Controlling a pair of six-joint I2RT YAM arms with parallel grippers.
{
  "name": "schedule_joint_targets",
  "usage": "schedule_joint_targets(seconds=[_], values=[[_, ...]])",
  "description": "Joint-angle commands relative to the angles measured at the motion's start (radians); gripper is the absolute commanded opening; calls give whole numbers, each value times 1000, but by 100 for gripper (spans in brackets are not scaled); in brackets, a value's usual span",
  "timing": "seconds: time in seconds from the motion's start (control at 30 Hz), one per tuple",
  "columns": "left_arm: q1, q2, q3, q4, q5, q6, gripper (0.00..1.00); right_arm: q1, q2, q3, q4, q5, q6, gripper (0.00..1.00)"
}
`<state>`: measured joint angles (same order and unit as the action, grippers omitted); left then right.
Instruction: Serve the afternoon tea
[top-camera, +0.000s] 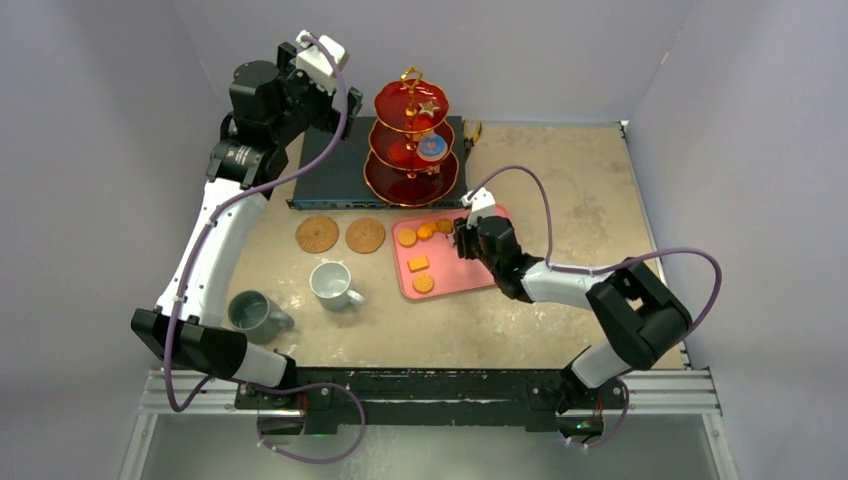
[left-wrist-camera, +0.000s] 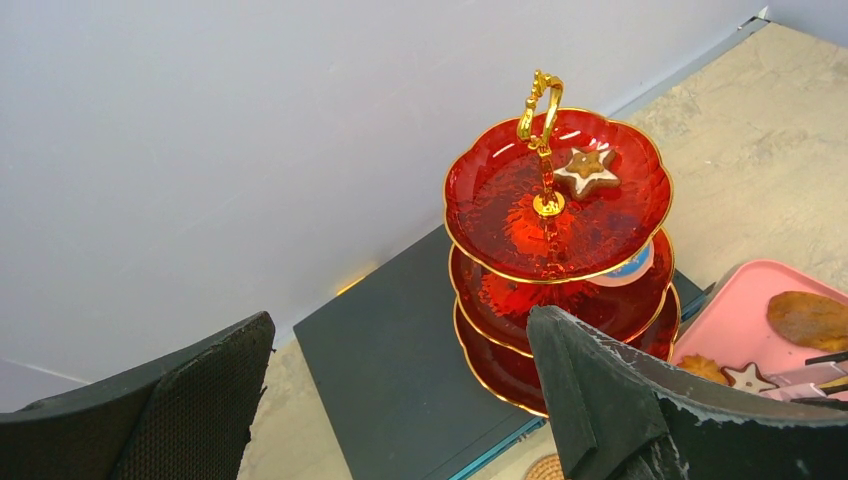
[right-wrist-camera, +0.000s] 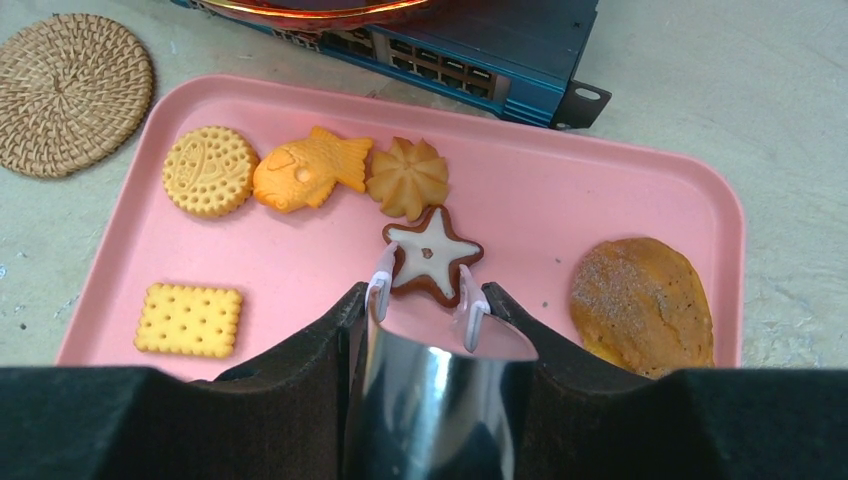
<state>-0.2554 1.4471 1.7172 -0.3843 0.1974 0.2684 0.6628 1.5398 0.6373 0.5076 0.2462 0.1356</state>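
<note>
My right gripper (right-wrist-camera: 428, 320) (top-camera: 468, 238) is shut on steel tongs (right-wrist-camera: 435, 390). Their white tips stand on either side of a star pastry (right-wrist-camera: 432, 253) on the pink tray (right-wrist-camera: 560, 190). A fish pastry (right-wrist-camera: 305, 172), round biscuit (right-wrist-camera: 209, 170), swirl (right-wrist-camera: 407, 177), square cracker (right-wrist-camera: 189, 319) and brown cookie (right-wrist-camera: 640, 303) also lie there. The red three-tier stand (top-camera: 412, 140) (left-wrist-camera: 520, 220) carries a star pastry (left-wrist-camera: 586, 170) on top and a blue one (left-wrist-camera: 628, 268) below. My left gripper (left-wrist-camera: 400, 330) (top-camera: 315, 100) hangs open, high beside the stand.
The stand sits on a flat dark electronics box (top-camera: 335, 165). Two cork coasters (top-camera: 317, 234) (top-camera: 365, 235) lie left of the tray. A white mug (top-camera: 331, 283) and a grey mug (top-camera: 253, 312) stand nearer the front. Walls close in the table on three sides.
</note>
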Motion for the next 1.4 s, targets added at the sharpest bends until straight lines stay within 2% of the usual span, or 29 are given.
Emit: schedule_joint_targets(seconds=[0.0, 0.47, 0.7, 0.87, 1.1, 1.37], values=[[6, -13, 30, 18, 9, -25, 99, 7, -28, -13, 21, 25, 13, 37], [6, -17, 24, 22, 7, -23, 99, 6, -212, 78, -117, 42, -13, 33], [6, -21, -9, 30, -4, -17, 99, 6, -297, 258, -222, 8, -70, 34], [7, -9, -33, 26, -15, -21, 99, 5, -254, 472, -291, 3, -176, 35], [7, 4, -32, 15, -26, -34, 99, -9, -95, 776, -345, -51, -249, 35], [6, -20, -33, 13, -35, -19, 99, -9, 73, 983, -393, -111, -261, 35]])
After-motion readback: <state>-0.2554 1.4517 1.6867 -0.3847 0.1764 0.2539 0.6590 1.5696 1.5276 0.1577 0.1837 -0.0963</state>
